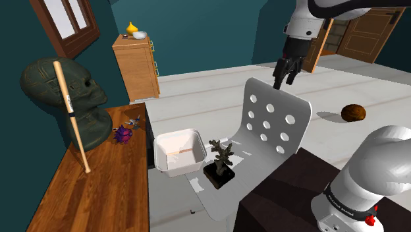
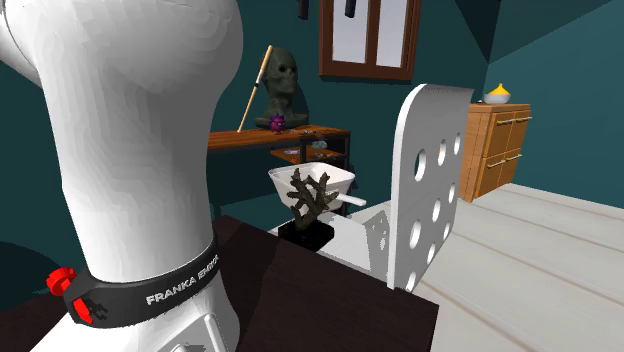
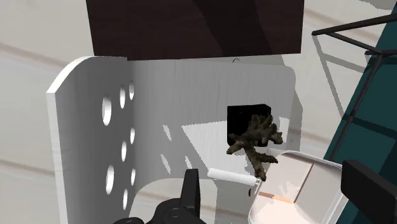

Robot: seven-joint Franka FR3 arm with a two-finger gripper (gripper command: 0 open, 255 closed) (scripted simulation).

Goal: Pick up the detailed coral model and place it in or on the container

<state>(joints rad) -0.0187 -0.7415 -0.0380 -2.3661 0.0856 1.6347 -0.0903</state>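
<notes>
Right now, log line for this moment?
hand: open, above chair | coral model: on chair seat, unheld | container: beside coral model

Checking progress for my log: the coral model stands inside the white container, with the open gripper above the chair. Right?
No. The coral model stands on the chair seat beside the white container, not inside it, per the shoulder view. The gripper is open above, as said.

Chair back [image 1: 277, 120] just beside coral [image 1: 220, 157]

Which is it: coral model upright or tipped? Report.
Upright: the coral model stands on its black base on the chair seat, branches pointing up, outside the container.
</notes>
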